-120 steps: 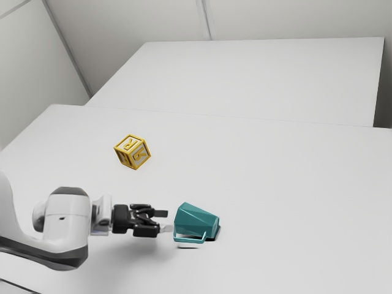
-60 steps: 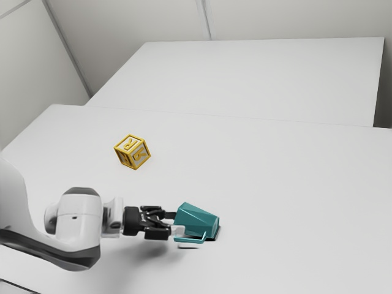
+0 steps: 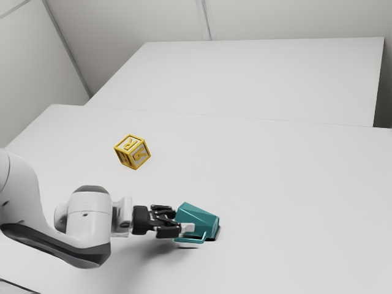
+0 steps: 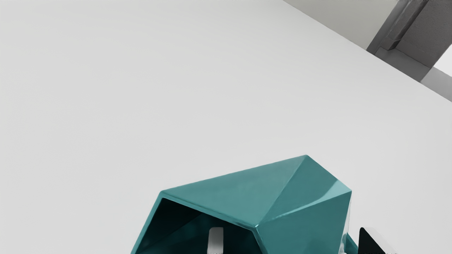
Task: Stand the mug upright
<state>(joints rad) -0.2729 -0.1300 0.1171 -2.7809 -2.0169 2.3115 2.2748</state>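
Lower centre of the exterior view, the faceted teal mug (image 3: 198, 219) lies sideways — the gripper (image 3: 182, 221) spread wide, one fingertip (image 4: 215, 240) at its mouth.

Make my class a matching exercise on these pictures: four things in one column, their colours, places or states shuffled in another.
Things:
1. Mug
2. Block
3. Arm
4. Fingers

Descriptions:
A. Yellow-edged, with letters on its faces
B. Apart, one tip in an open mouth
C. Teal, lying on its side
D. Mostly white, coming in from the exterior view's left

Right pairs: 1-C, 2-A, 3-D, 4-B
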